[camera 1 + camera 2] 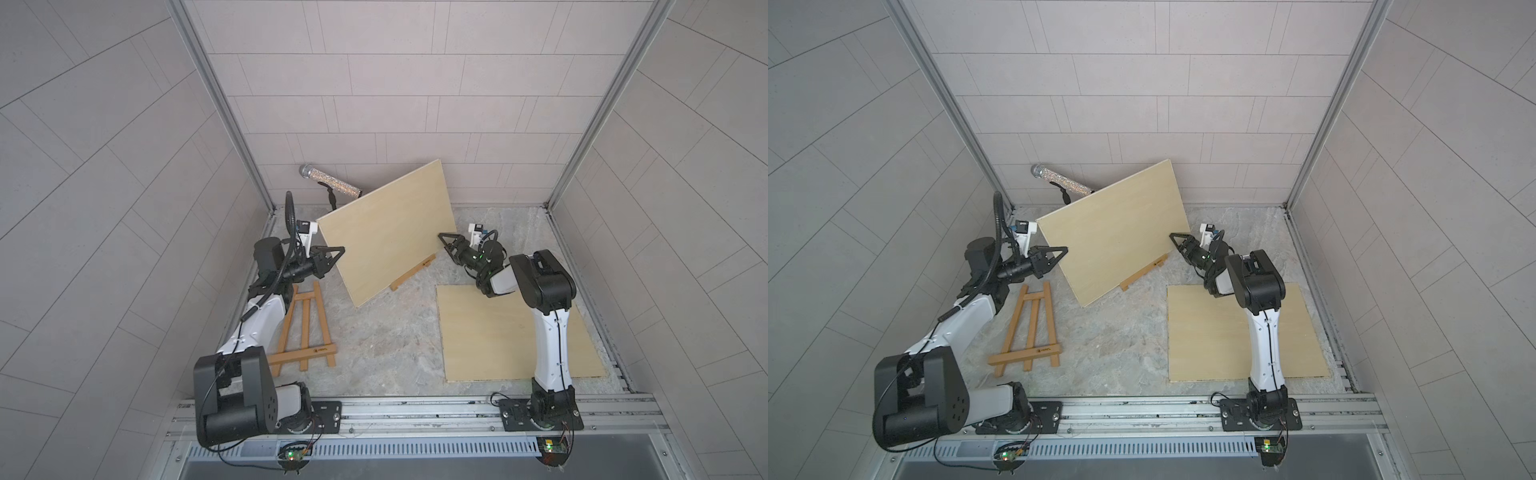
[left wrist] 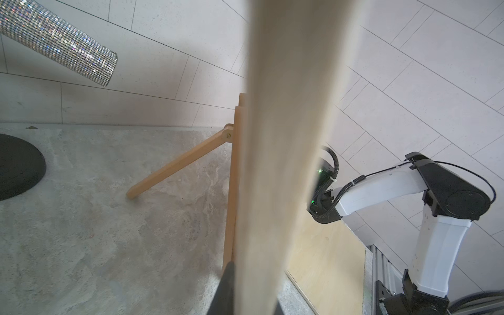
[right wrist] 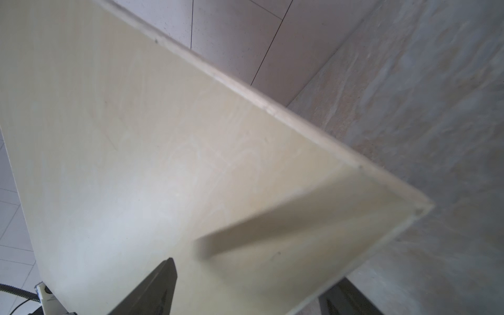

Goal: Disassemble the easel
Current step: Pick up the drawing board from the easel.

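Note:
A pale plywood board [image 1: 386, 232] [image 1: 1113, 232] stands tilted on a small wooden easel [image 1: 413, 272] [image 1: 1144, 272], which is mostly hidden behind it. My left gripper [image 1: 338, 253] [image 1: 1064, 252] is shut on the board's left edge. In the left wrist view the board's edge [image 2: 286, 136] runs between the two dark fingers of the gripper [image 2: 252, 294], and the easel's back leg [image 2: 177, 166] slants to the table. My right gripper [image 1: 444, 241] [image 1: 1174, 240] [image 3: 253, 283] stands open, straddling the board's [image 3: 163, 136] right edge without pinching it.
A second easel [image 1: 303, 328] [image 1: 1030, 332] lies flat beside the left arm. Another board [image 1: 498, 332] [image 1: 1208, 332] lies flat under the right arm. A glittery microphone [image 1: 330, 180] [image 1: 1061, 178] [image 2: 54, 41] on a black-based stand [image 2: 16, 166] is at the back wall.

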{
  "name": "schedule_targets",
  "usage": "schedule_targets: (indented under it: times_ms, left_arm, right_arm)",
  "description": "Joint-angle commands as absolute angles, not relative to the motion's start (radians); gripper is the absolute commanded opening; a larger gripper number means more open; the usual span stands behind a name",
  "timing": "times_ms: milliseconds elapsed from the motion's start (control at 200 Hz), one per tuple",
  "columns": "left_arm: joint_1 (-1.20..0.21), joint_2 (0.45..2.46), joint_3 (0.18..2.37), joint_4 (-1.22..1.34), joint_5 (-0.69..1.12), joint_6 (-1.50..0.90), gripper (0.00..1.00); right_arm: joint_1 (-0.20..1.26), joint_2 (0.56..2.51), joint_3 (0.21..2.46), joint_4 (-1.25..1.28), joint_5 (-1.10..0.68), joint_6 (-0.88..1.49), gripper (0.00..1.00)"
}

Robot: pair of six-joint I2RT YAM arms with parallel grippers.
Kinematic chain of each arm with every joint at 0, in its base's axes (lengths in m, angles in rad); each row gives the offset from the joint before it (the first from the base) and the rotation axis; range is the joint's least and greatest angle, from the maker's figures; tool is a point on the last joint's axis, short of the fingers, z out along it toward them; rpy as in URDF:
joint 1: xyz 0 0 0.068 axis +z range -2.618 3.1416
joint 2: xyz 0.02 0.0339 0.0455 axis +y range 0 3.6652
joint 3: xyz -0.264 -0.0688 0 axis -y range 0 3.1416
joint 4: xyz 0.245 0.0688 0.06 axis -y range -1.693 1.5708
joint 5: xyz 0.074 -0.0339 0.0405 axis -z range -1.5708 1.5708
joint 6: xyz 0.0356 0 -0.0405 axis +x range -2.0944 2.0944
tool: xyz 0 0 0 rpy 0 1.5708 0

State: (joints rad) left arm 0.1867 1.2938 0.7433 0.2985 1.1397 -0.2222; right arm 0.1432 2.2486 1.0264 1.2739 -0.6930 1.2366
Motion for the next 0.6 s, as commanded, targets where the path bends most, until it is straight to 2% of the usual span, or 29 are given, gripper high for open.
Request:
schedule_targets:
  times_ms: [0,195,400,590]
  left_arm:
    - [0.184,1.297,0.742,0.145,1.094,-0.237,0.00]
    - [0.181,1.292,0.744,0.141,1.091,-0.228,0.00]
    - [0.158,1.230,0.740,0.099,0.970,-0.128,0.00]
    - [0.158,1.197,0.732,0.128,0.941,-0.115,0.00]
  right_arm:
    - [0.145,2.280,1.068,1.358,-0.674,1.280,0.84]
    - [0.149,2.292,1.079,1.424,-0.650,1.331,0.84]
    - [0.150,2.257,1.097,1.418,-0.653,1.330,0.84]
    - [0.152,2.228,1.110,1.408,-0.650,1.327,0.84]
